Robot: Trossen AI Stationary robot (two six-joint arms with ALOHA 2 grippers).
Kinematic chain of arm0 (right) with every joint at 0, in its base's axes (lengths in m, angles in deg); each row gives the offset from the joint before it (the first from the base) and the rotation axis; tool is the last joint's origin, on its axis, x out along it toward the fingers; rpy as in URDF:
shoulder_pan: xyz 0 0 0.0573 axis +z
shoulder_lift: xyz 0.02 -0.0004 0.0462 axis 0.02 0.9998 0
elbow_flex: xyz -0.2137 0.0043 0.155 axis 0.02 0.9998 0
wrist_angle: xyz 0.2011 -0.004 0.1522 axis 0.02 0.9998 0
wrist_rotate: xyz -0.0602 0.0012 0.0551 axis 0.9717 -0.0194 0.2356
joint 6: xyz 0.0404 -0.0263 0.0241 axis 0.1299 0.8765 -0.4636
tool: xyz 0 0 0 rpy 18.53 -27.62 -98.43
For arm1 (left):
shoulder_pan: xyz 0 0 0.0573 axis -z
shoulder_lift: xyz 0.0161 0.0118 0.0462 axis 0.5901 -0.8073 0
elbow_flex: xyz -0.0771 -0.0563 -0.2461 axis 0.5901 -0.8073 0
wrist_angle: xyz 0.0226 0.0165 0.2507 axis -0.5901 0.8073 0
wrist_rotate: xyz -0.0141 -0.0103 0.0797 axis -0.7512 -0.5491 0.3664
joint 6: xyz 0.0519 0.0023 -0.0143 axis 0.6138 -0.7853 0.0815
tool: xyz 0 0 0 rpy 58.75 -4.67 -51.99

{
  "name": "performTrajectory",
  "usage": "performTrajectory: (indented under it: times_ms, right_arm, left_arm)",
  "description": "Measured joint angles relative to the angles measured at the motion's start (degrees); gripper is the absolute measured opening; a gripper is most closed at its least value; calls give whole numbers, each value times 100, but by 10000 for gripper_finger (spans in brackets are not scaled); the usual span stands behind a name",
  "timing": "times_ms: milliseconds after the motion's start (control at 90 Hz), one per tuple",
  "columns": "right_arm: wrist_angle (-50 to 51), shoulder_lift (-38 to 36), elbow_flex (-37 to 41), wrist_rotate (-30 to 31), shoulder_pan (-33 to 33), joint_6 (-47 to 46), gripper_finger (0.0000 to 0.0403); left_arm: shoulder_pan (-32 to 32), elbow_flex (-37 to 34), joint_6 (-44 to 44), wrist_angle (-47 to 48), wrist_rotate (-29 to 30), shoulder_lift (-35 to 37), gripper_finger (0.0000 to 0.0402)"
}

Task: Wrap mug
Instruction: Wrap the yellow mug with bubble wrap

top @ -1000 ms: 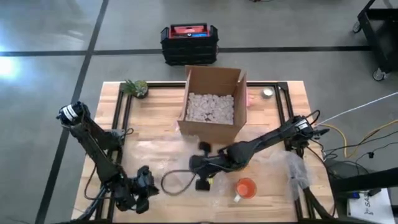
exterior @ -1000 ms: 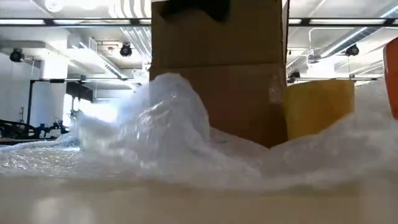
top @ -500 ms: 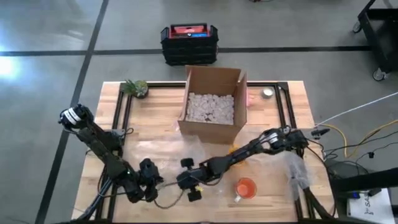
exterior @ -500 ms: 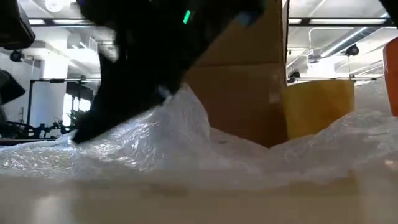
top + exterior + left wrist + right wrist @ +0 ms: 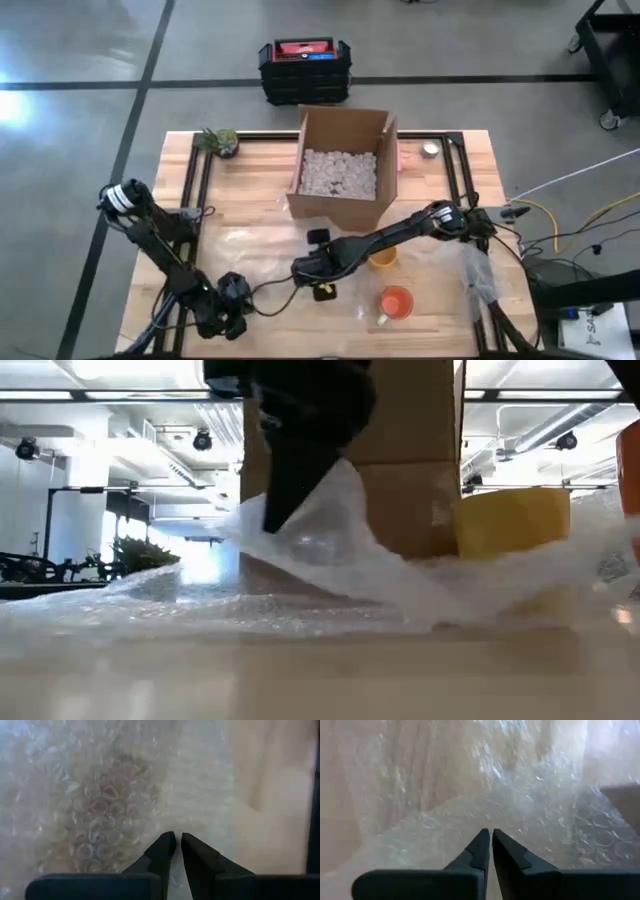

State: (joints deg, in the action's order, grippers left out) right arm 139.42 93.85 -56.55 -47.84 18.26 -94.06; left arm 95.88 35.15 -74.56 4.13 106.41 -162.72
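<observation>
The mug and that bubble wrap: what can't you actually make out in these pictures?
- Orange mug: low view cuts it off at the right edge.
- Bubble wrap: nearly invisible from above against the table.
- Right gripper: wrap crowds its shut jaws, so a grip is unclear.
- Yellow object: wrap hides its base.

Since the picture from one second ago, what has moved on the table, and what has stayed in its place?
The right gripper, shut on the clear bubble wrap sheet, first swung toward the left arm's side and has now drawn slightly back, lifting a peak of wrap in front of the brown cardboard box. The left gripper, shut, shifted only a little at the near edge. The box, the orange mug and the yellow roll stayed put.
</observation>
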Motion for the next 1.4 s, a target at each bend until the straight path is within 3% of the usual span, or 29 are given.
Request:
performTrajectory:
  times_ms: [278,422,611,767,911,1144,1400]
  right_arm:
    - [2250,-295,-1,145,-37,-371,7]
    - [2247,-619,-29,138,30,-465,7]
    - [956,-928,-115,127,173,-302,7]
    - [-373,-888,-102,129,176,289,7]
    - [-642,-671,-15,90,104,549,7]
    - [-550,-483,525,89,7,463,7]
    - [-3069,-342,615,-642,390,847,7]
  left_arm:
    - [327,51,-492,33,-247,-20,36]
    - [327,45,-294,114,-287,144,36]
    - [316,24,-74,355,-219,740,36]
    - [314,23,334,270,829,1261,36]
    - [282,-69,618,245,1757,1289,36]
    - [250,-361,-119,239,1240,596,36]
    - [248,-398,-518,34,1236,236,36]
